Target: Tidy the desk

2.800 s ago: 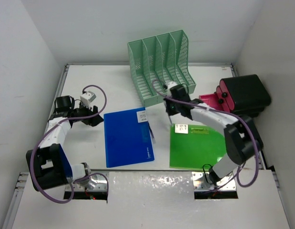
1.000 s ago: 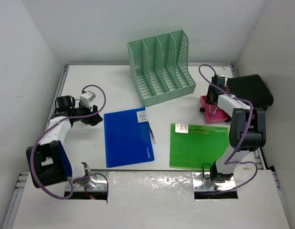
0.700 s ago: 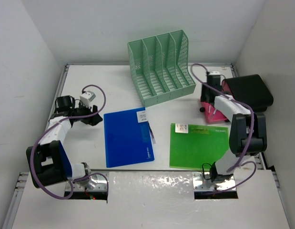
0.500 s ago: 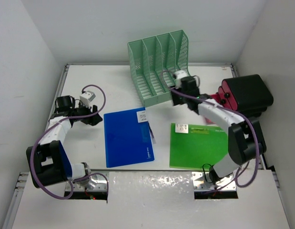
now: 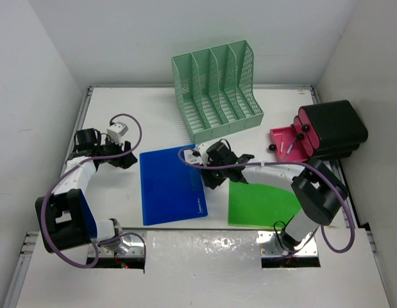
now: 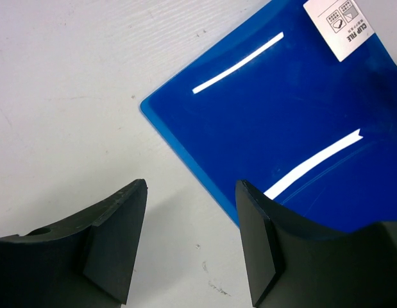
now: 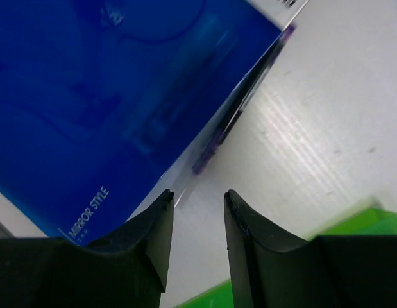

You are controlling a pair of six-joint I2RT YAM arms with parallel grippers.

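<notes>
On the white desk (image 5: 134,109) a blue clip folder (image 5: 171,186) lies flat, with a green folder (image 5: 262,204) to its right. A thin purple pen (image 7: 240,112) rests along the blue folder's right edge. My right gripper (image 5: 209,179) hangs low just past the pen's lower end, open, with only bare desk between its fingers (image 7: 153,237). My left gripper (image 5: 126,158) stands open at the blue folder's (image 6: 281,128) upper left corner, one finger (image 6: 269,256) over its edge, holding nothing.
A mint-green slotted file rack (image 5: 214,90) stands at the back centre. At the right, a pink tray (image 5: 285,142) lies beside a black case (image 5: 331,127). Metal rails run along the desk's edges; white walls close in on three sides.
My right arm swung from the pink tray at the right, past the rack, down to the blue folder's right edge, and its jaws widened. The left arm stayed still.
</notes>
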